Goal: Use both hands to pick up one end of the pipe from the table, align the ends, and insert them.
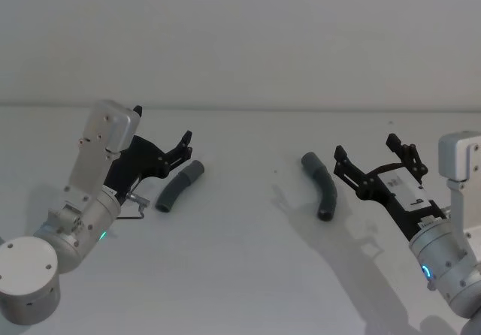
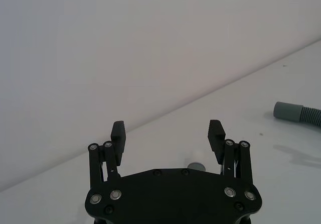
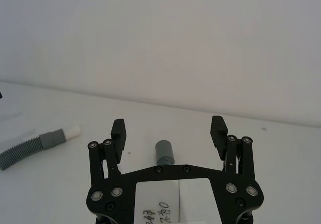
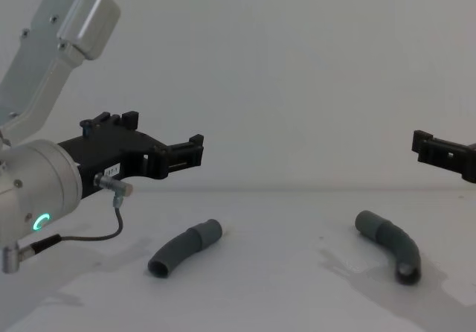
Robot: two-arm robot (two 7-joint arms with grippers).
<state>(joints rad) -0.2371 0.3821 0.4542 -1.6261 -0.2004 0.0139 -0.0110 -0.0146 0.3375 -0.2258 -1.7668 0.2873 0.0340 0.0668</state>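
From the head we look forward and down at the matte white table (image 1: 240, 290), well back from the black ribbed-finger left gripper (image 1: 162, 123) and right gripper (image 1: 366, 146). From the chest we look low across that surface, close beside the left gripper. Each wrist camera sits just behind its own fingers, facing out along them. All four views share the white-tipped dark grey ribbed hose piece (image 3: 37, 144) and the plain-cuffed dark grey hose piece (image 3: 164, 152) ahead of the fingers.
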